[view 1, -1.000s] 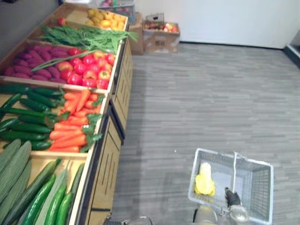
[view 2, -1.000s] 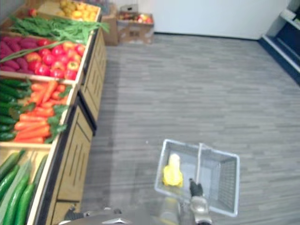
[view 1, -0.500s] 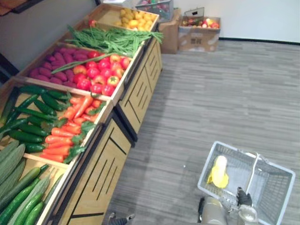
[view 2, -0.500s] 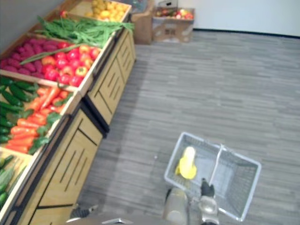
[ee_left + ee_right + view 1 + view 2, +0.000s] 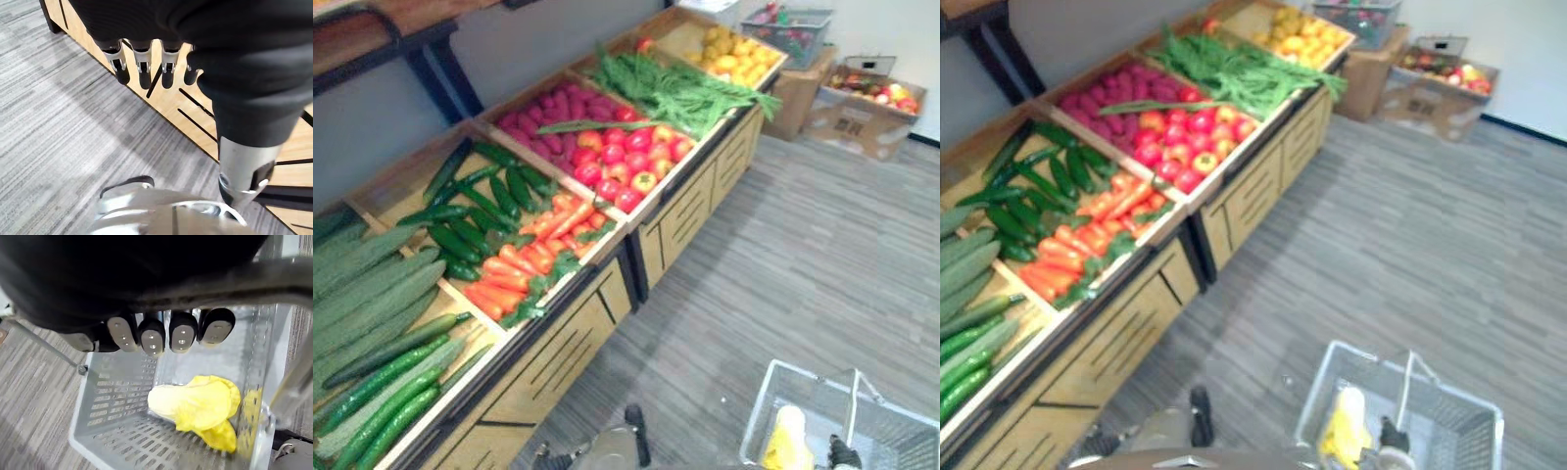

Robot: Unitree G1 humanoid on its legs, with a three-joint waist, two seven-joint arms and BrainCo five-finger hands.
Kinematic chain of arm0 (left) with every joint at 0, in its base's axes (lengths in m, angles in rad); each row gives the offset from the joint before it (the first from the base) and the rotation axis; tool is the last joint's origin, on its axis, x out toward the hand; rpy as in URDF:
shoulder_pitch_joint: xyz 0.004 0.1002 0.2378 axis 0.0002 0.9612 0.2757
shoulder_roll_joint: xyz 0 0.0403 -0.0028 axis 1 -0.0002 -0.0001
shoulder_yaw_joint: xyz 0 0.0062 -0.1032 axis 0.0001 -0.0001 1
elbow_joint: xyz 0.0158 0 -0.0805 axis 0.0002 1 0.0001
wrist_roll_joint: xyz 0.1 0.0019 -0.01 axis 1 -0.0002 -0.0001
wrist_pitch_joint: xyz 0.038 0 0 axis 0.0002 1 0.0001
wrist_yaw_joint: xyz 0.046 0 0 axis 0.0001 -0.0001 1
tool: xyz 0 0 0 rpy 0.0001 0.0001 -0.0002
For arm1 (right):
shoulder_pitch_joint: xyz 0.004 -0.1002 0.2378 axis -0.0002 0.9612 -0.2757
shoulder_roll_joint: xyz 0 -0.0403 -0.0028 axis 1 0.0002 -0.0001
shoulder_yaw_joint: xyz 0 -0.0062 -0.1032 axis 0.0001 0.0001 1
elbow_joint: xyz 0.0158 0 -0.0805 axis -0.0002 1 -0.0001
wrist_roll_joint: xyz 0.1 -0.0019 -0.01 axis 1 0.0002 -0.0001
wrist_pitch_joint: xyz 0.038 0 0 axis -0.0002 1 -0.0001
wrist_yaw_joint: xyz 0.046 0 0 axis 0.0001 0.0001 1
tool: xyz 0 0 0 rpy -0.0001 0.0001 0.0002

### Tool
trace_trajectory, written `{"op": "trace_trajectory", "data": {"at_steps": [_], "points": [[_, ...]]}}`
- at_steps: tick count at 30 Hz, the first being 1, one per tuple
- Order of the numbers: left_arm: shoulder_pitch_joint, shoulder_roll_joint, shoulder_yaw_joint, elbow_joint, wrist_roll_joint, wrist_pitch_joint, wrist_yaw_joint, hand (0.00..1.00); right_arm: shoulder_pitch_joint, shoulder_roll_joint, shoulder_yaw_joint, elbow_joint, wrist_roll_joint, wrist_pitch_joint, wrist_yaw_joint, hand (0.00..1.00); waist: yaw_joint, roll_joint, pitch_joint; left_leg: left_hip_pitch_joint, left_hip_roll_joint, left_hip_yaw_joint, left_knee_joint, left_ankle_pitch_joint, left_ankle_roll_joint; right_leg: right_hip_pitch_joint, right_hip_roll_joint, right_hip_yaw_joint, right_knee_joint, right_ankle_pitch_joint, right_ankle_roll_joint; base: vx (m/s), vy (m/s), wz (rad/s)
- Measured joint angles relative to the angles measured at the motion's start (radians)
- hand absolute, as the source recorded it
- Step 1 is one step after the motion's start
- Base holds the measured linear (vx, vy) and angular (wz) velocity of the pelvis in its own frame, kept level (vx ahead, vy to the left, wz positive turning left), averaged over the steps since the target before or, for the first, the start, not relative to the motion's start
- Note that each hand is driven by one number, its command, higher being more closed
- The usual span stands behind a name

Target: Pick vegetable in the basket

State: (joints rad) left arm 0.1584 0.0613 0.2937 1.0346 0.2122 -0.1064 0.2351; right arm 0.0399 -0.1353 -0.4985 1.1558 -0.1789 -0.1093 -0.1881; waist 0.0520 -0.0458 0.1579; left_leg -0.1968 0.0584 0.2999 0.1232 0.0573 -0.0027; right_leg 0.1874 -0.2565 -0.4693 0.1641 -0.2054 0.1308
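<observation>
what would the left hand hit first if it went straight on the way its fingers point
Probably the stand's wooden front panel, the slotted one; the left hand points at it with nothing between, though depth is unclear.

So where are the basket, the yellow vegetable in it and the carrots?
basket (image 5: 117, 401): right wrist view, its grey side wall.
yellow vegetable (image 5: 195, 404): right wrist view, its middle.
carrots (image 5: 504, 277): left eye view, the pile's middle.

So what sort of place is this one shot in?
Probably a grocery shop's produce aisle, or a mock-up of one: slanted wooden display bins hold orange carrots, dark green cucumbers and round red fruit, and the right hand carries a grey plastic shopping basket.
</observation>
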Motion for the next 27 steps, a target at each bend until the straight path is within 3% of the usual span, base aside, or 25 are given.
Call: {"op": "trace_trajectory", "data": {"at_steps": [1, 2, 4, 7, 9, 10, 11, 12, 13, 14, 15, 17, 18, 20, 23, 27], "points": [[-0.009, 0.006, -0.002, 0.001, 0.001, 0.002, 0.0, 0.0, -0.016, 0.01, 0.012, -0.001, 0.0, 0.0, 0.0, 1.0, 0.01, -0.009, 0.008, -0.019, -0.007, 0.003, 0.021, -0.006, 0.008, 0.032, 0.012, 0.017, -0.081, 0.046, 0.003, 0.25, 0.125, 0.2], [-0.009, 0.006, -0.004, 0.002, 0.007, 0.003, 0.0, 0.0, -0.032, 0.018, 0.041, -0.007, -0.001, -0.001, 0.0, 1.0, 0.017, -0.006, 0.013, -0.029, 0.0, 0.035, 0.044, -0.007, 0.01, 0.051, 0.019, 0.034, -0.125, 0.101, 0.03, 0.17, 0.104, 0.06], [-0.002, 0.006, -0.006, 0.007, 0.009, 0.007, -0.001, 0.0, -0.039, 0.032, 0.076, -0.013, -0.009, -0.002, 0.002, 1.0, 0.04, 0.01, 0.012, -0.008, 0.018, 0.088, 0.053, -0.008, 0.011, 0.071, 0.029, 0.065, -0.148, 0.16, 0.034, 0.08, 0.083, -0.16], [0.015, -0.001, -0.001, 0.042, 0.016, 0.011, -0.003, 0.0, -0.037, 0.039, 0.096, -0.014, -0.018, -0.005, 0.008, 1.0, 0.041, 0.022, 0.0, 0.049, 0.011, 0.096, -0.004, -0.039, 0.031, 0.069, 0.023, 0.1, -0.085, 0.176, 0.045, 0.06, 0.077, -0.05], [0.029, -0.01, 0.003, 0.06, 0.03, 0.022, -0.004, 0.0, -0.03, 0.029, 0.107, -0.015, -0.018, -0.01, 0.015, 1.0, 0.036, 0.036, -0.009, 0.098, -0.004, 0.097, -0.08, -0.066, 0.028, -0.012, 0.002, 0.144, 0.1, 0.173, 0.05, 0.06, 0.134, 0.05], [0.04, -0.002, -0.005, 0.061, 0.031, 0.023, -0.005, 0.0, -0.039, 0.028, 0.106, -0.026, -0.017, -0.022, 0.02, 1.0, 0.034, 0.026, -0.006, 0.125, -0.013, 0.097, -0.108, -0.066, 0.028, -0.104, -0.04, 0.187, 0.305, 0.181, 0.063, 0.06, 0.113, 0.02], [0.045, 0.014, -0.015, 0.064, 0.034, 0.028, -0.006, 0.0, -0.044, 0.027, 0.104, -0.042, -0.017, -0.028, 0.018, 1.0, 0.033, 0.009, -0.001, 0.15, -0.033, 0.095, -0.117, -0.07, 0.035, -0.161, -0.075, 0.226, 0.439, 0.22, 0.101, 0.09, 0.107, 0.3], [0.051, 0.031, -0.022, 0.063, 0.038, 0.031, -0.007, 0.0, -0.044, 0.026, 0.104, -0.043, -0.017, -0.029, 0.018, 1.0, 0.026, -0.016, 0.005, 0.182, -0.052, 0.065, -0.124, -0.078, 0.044, -0.207, -0.095, 0.276, 0.56, 0.322, 0.126, 0.13, 0.096, 0.54], [0.052, 0.031, -0.022, 0.062, 0.038, 0.031, -0.009, 0.0, -0.037, 0.027, 0.103, -0.04, -0.017, -0.029, 0.018, 1.0, 0.02, -0.012, 0.005, 0.197, -0.055, 0.042, -0.123, -0.082, 0.05, -0.219, -0.094, 0.293, 0.605, 0.371, 0.134, 0.2, 0.092, 0.86], [0.054, 0.041, -0.02, 0.059, 0.036, 0.031, -0.009, 0.0, -0.026, 0.034, 0.088, -0.038, -0.018, -0.033, 0.019, 1.0, 0.018, -0.024, 0.007, 0.215, -0.055, 0.006, -0.119, -0.093, 0.06, -0.254, -0.091, 0.304, 0.699, 0.331, 0.134, 0.23, 0.075, 0.84], [0.055, 0.046, -0.018, 0.059, 0.036, 0.031, -0.012, 0.0, -0.028, 0.035, 0.07, -0.041, -0.018, -0.035, 0.021, 1.0, 0.018, -0.031, 0.007, 0.232, -0.052, -0.018, -0.118, -0.103, 0.061, -0.299, -0.084, 0.297, 0.757, 0.214, 0.128, 0.23, 0.069, 0.75], [0.053, 0.047, -0.009, 0.058, 0.036, 0.031, -0.014, 0.0, -0.025, 0.032, 0.035, -0.04, -0.017, -0.034, 0.02, 1.0, 0.013, -0.029, 0.006, 0.242, -0.047, -0.061, -0.114, -0.114, 0.062, -0.331, -0.069, 0.272, 0.728, 0.136, 0.118, 0.2, 0.027, 0.7], [0.041, 0.033, 0.012, 0.057, 0.036, 0.03, -0.015, 0.0, -0.02, 0.032, 0.0, -0.04, -0.017, -0.034, 0.017, 1.0, 0.009, -0.028, 0.006, 0.249, -0.048, -0.098, -0.112, -0.12, 0.063, -0.352, -0.061, 0.264, 0.652, 0.108, 0.097, 0.24, -0.029, 0.92], [0.022, 0.008, 0.071, 0.037, 0.034, 0.03, -0.014, 0.0, -0.003, 0.037, -0.051, -0.04, -0.016, -0.025, 0.017, 1.0, 0.007, -0.024, 0.004, 0.252, -0.039, -0.151, -0.098, -0.14, 0.06, -0.36, -0.047, 0.276, 0.423, 0.1, 0.08, 0.26, -0.111, 0.92], [0.012, -0.016, 0.113, 0.013, 0.026, 0.028, -0.005, 0.0, 0.009, 0.052, -0.086, -0.043, -0.005, -0.011, 0.012, 1.0, 0.013, -0.005, -0.005, 0.25, 0.002, -0.212, -0.04, -0.198, 0.023, -0.372, -0.017, 0.364, 0.144, 0.118, 0.065, 0.22, -0.179, 0.54], [-0.003, -0.032, 0.153, -0.012, 0.025, 0.021, -0.003, 0.0, 0.051, 0.078, -0.093, -0.052, 0.019, -0.005, -0.003, 1.0, 0.014, -0.02, -0.021, 0.239, 0.042, -0.318, 0.013, -0.254, -0.058, -0.376, -0.006, 0.419, 0.011, 0.127, 0.064, 0.28, -0.377, 0.81]]}}
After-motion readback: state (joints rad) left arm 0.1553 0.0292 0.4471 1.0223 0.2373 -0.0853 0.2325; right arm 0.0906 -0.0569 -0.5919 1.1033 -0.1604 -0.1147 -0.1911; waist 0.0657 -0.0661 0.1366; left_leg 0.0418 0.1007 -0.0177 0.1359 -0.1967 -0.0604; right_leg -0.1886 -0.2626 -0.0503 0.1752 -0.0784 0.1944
